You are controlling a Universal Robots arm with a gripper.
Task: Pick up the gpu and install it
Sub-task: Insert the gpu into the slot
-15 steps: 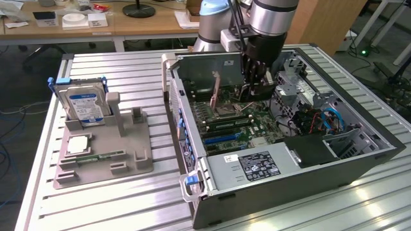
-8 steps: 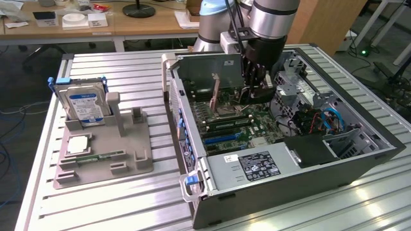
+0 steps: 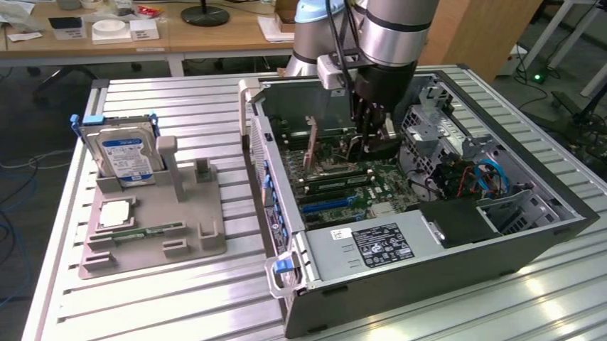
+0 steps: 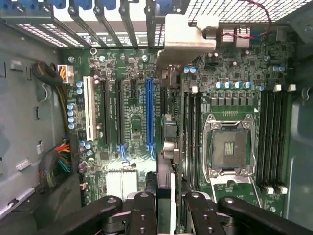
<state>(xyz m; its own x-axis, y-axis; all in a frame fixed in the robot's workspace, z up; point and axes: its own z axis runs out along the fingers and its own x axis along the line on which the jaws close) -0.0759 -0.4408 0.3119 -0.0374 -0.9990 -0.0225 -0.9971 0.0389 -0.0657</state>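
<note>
1. The arm reaches down into the open computer case, which lies on its side on the desk.
2. The jaws are clamped on the gpu. The card hangs edge-on between them, and its pale bracket is at the end farthest from the jaws.
3. The gpu is inside the case, held over the motherboard. Below the jaws, the blue slot runs parallel to the card and just beside its lower edge. The processor socket lies on the card's other side, a little further off.
4. Judged progress: pick-up and carry into the case are done. The card looks held clear of the board, so it is not yet seated. I cannot tell whether its edge is truly lined up over a slot.
5. The tray with the hard drive stands outside the case, well apart from the jaws.
</note>
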